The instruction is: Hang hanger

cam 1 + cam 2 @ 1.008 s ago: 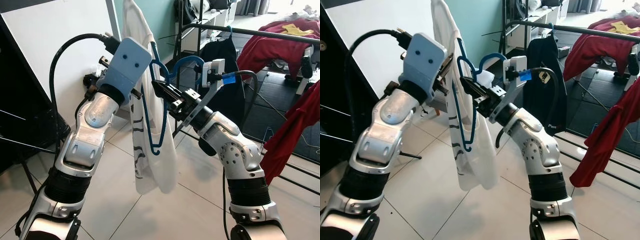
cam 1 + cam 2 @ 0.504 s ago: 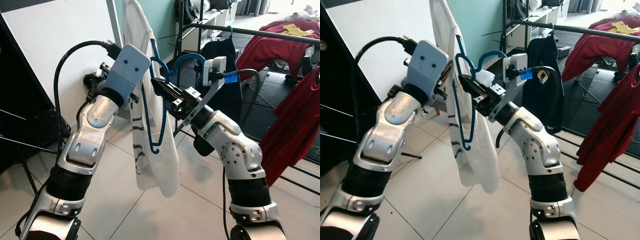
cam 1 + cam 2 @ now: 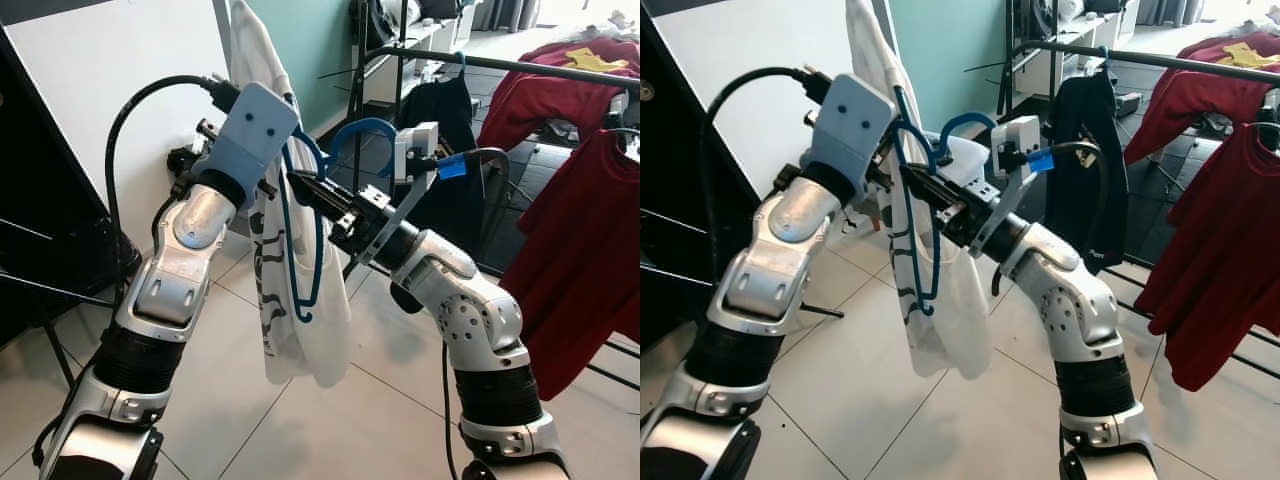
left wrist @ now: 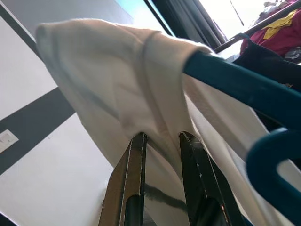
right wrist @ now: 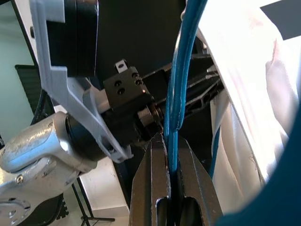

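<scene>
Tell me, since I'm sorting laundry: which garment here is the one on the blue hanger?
The white striped shirt, held up by the right claw on the blue hanger. The dark top and red shirt hang farther back at the rack.

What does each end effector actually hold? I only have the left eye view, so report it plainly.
Observer: In the right wrist view, the right end effector is shut on the blue hanger; the wire runs between its fingers.
Operator: Now report the left one.
Observer: In the left wrist view, the left end effector is open at the white shirt, not the hanger.
Operator: Tell me what else that view shows.
Observer: The hanger's arm crosses in front of the shirt there, with a black rail beyond it.
</scene>
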Controlling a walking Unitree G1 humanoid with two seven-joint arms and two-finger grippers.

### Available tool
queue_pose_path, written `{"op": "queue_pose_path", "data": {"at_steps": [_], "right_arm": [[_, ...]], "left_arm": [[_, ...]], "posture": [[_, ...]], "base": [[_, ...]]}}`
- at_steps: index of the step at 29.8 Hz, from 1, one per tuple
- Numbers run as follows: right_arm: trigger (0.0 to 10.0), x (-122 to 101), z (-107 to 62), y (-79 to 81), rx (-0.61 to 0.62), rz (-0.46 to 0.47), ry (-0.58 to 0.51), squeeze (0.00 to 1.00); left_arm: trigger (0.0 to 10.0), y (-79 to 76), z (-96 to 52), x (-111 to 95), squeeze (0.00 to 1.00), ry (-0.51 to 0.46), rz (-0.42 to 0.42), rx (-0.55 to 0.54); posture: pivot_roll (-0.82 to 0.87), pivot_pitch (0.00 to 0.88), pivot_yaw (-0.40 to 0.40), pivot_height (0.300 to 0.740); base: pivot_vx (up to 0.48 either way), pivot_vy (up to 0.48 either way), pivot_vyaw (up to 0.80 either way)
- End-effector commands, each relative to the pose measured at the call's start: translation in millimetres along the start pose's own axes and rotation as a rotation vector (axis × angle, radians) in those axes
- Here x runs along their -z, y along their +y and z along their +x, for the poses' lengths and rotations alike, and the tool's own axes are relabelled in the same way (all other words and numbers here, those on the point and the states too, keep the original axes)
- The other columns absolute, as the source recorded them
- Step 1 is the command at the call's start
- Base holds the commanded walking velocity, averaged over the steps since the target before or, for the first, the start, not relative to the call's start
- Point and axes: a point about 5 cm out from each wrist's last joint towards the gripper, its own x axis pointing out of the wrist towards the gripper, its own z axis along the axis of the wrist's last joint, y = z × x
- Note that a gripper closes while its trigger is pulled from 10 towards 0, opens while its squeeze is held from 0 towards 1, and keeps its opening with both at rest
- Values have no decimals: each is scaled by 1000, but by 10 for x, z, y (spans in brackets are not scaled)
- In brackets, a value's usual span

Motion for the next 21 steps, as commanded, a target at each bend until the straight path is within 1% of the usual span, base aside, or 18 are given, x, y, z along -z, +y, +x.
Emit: {"op": "queue_pose_path", "data": {"at_steps": [1, 10, 11, 14, 15, 16, 17, 21], "right_arm": [[10000, -33, 44, 121, -77, -3, -15, 0], [10000, -35, 41, 116, -74, -5, -15, 0], [10000, -37, 40, 116, -73, -6, -16, 0], [10000, -38, 40, 115, -73, -6, -16, 0], [10000, -40, 40, 115, -72, -6, -17, 0], [10000, -40, 40, 115, -72, -6, -17, 0], [10000, -42, 40, 113, -71, -6, -18, 0], [10000, -50, 41, 108, -66, -5, -21, 0]], "left_arm": [[10000, 128, 3, -2, 0, -1, 44, -46], [10000, 186, -7, 6, 0, 3, 55, -74], [9529, 183, -9, 7, 0, 2, 52, -72], [9529, 181, -9, 8, 0, 1, 50, -70], [4196, 176, -11, 7, 0, -1, 47, -67], [4196, 176, -11, 7, 0, -1, 47, -67], [0, 171, -15, 5, 0, -3, 44, -64], [0, 180, -21, 2, 0, -5, 41, -66]], "posture": [[-43, 44, 80, 740], [-43, 42, 81, 740], [-43, 41, 79, 740], [-43, 41, 79, 740], [-43, 41, 80, 740], [-43, 41, 80, 740], [-42, 43, 80, 740], [-41, 46, 79, 740]], "base": [[0, 0, 0], [0, 0, 0], [0, 0, 0], [0, 0, 0], [0, 0, 0], [0, 0, 0], [0, 0, 0], [0, 0, 0]]}}
